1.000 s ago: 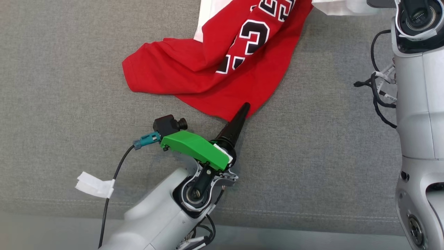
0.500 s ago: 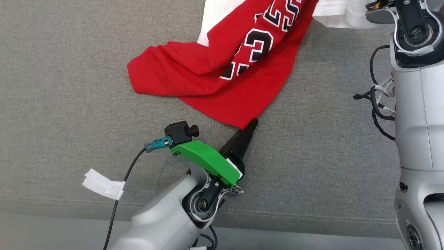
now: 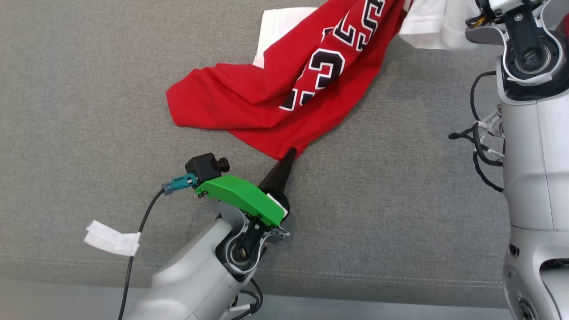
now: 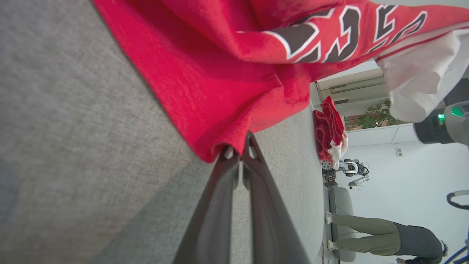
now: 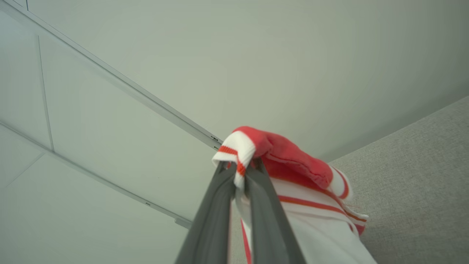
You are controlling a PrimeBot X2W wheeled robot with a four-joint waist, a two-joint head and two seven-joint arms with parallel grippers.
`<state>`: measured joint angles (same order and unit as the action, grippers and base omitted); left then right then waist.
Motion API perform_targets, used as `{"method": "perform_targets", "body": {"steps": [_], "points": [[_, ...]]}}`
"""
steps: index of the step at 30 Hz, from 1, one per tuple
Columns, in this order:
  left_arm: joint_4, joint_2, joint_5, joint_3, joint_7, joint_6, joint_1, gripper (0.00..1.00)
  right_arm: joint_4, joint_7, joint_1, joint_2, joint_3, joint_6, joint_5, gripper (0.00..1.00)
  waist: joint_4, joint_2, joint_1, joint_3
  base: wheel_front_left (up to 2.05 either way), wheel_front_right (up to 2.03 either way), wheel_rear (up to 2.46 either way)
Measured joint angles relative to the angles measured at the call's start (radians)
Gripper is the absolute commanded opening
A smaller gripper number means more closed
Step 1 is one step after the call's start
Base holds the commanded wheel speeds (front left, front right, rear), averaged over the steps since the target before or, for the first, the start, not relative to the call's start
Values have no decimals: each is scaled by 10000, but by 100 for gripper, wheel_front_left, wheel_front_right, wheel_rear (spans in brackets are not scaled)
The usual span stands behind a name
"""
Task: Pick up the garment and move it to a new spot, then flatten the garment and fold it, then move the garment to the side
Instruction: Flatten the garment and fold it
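Left wrist view: left pincer [image 4: 240,152] clamped on garment [image 4: 220,91] corner

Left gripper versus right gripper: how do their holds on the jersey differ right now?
The left gripper pinches a plain red hem corner of the jersey, low against the grey upholstery. The right gripper pinches white, red-striped trim, raised off the upholstery with fabric hanging below. Both are shut on the same jersey.

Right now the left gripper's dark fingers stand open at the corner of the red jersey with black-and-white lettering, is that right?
Not quite: the left gripper is shut on the corner of the red jersey, as the left wrist view shows.
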<state>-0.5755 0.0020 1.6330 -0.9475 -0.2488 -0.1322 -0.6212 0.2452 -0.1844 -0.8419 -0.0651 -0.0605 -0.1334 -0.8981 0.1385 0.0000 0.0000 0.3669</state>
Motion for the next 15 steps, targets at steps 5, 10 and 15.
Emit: {"method": "perform_targets", "body": {"steps": [5, 10, 15], "points": [[77, 52, 2, 213, 0, 2, 4, 0, -134, 8, 109, 4, 31, 0, -12, 0, -96, 0, 0, -4, 0, 0, 0], [370, 230, -31, 1267, -2, 6, 18, 0, -336, 255, 226, 6, 226, 0, -234, 0, -125, 0, 0, -156, 0, 0, 0], [1597, 798, -374, 2086, -21, 8, 262, 0, -449, 579, 659, 31, 773, 0, -660, 0, -75, 0, 0, -449, 0, 0, 0]]}}
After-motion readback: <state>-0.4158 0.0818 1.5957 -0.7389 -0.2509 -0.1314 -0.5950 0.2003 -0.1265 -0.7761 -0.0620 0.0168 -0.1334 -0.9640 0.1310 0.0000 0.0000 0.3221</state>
